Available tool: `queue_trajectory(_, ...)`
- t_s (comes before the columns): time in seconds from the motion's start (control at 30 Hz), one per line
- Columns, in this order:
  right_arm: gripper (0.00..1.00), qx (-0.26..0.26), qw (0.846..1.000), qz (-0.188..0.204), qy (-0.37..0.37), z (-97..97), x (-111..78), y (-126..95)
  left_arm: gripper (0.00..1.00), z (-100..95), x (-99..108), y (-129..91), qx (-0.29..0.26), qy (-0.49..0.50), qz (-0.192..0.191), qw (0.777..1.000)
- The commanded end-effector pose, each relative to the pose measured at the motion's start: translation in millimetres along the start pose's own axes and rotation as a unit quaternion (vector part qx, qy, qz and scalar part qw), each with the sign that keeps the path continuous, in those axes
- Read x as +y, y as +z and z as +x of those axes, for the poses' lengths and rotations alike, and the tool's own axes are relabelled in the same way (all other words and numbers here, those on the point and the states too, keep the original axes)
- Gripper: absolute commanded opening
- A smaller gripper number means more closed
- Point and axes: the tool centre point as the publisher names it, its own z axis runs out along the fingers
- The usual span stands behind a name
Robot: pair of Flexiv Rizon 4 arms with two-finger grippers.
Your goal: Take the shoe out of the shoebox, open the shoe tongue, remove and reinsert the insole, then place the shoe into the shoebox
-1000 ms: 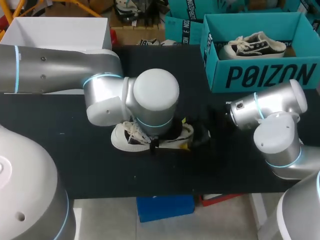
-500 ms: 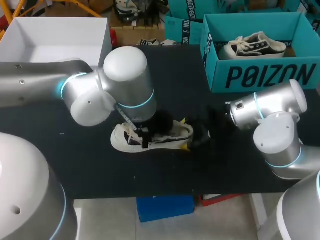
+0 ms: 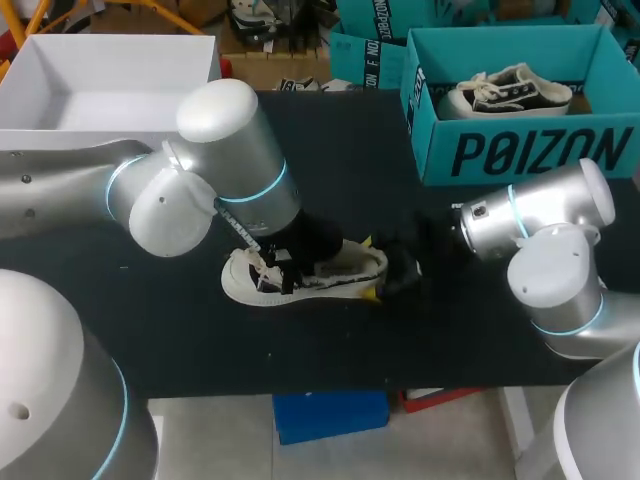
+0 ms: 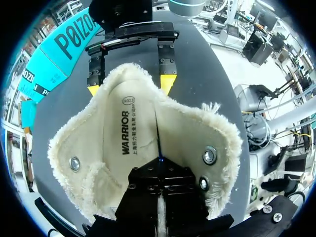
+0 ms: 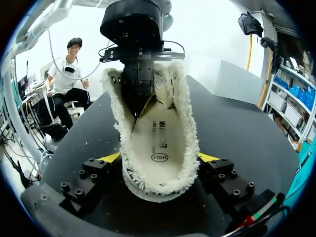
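The shoe [image 3: 345, 268] lies on its sole on the black table [image 3: 400, 170], just below the middle of the head view, toe toward the left of the frame and heel toward the right. Its fleecy mouth gapes wide, and the printed insole [image 4: 133, 133] lies flat inside.

The right gripper [image 5: 159, 158] clamps the heel, one yellow tip against each side. The left gripper [image 4: 159, 165] points down into the mouth near the laces with its fingers pressed together. I cannot tell whether they pinch an edge of the insole or the lining.

The teal shoebox [image 3: 520, 150] stands in the upper right of the head view, well apart from the shoe. A second shoe [image 3: 510, 90] lies inside it. A white box [image 3: 110, 70] sits in the upper left.

Judging by this, taking the shoe out is done and the shoe looks opened up. With the insole seated, the work appears to be at the insole step. Nothing shows whether this is the start of pulling it out or the end of pressing it back. Returning the shoe to the shoebox is not yet done.

In the head view the left arm covers the middle of the shoe. The tongue shows beside the left gripper in the right wrist view.
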Motion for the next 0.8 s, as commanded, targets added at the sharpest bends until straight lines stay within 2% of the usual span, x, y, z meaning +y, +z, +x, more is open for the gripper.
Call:
queue_trajectory(0.03, 0.00, 0.000, 1.000, 0.001, 0.001, -1.3, -3.4, 2.7, 0.00, 9.0, 0.3, -9.8, -0.009, 0.000, 0.026, 1.000)
queue_trajectory(0.8, 0.00, 0.000, 1.000, 0.001, 0.001, -1.3, -3.4, 2.7, 0.00, 0.9, -12.1, -30.9, -0.020, -0.007, 0.057, 0.998)
